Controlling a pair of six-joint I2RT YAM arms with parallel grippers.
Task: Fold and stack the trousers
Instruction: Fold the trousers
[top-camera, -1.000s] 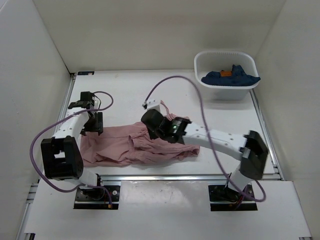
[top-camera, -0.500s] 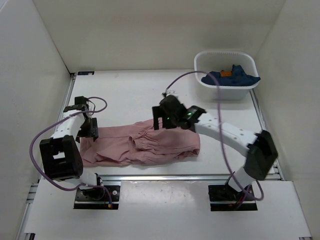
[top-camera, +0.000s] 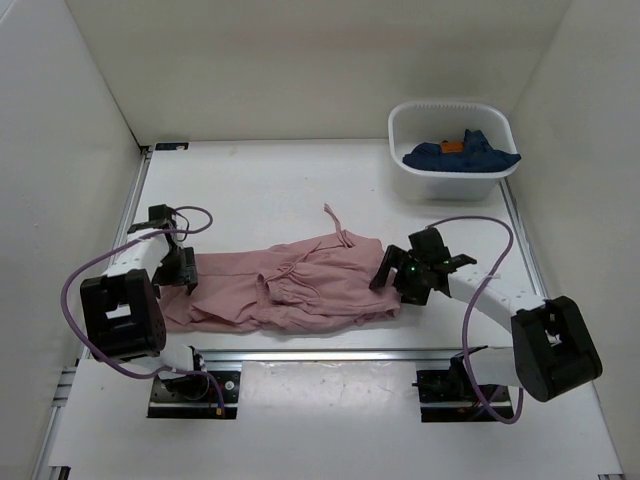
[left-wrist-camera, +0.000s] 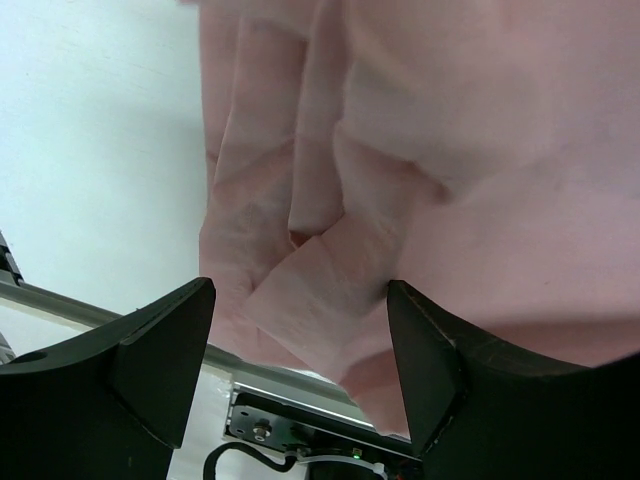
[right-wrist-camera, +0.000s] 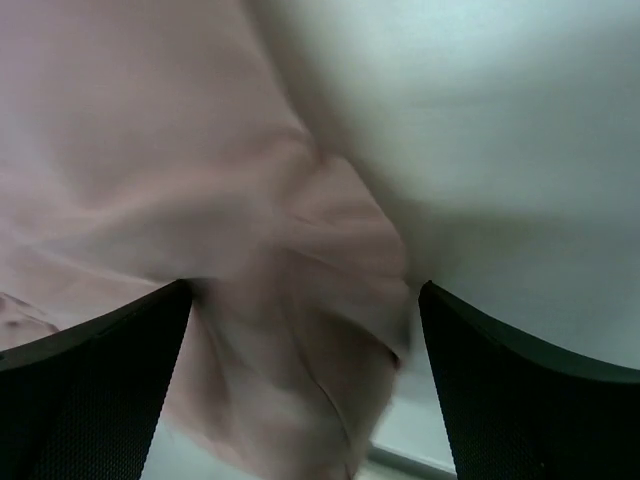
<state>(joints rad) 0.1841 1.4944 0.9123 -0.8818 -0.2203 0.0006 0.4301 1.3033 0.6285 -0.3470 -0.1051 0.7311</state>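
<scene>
The dusty-pink trousers lie flat and wrinkled across the near half of the table, with a thin drawstring trailing off their far edge. My left gripper stands open over their left end. In the left wrist view its jaws are spread wide, with creased pink fabric beyond them and nothing pinched. My right gripper stands open at the trousers' right end. In the blurred right wrist view its jaws straddle the bunched fabric edge without gripping it.
A white basket at the back right holds a dark navy garment with an orange tag. A metal rail runs along the table's near edge, just in front of the trousers. White walls enclose the table.
My right gripper opened above the trousers' middle, then swung back to their right end. The trousers stayed much as they were. My left gripper shifted slightly toward the table's near edge.
</scene>
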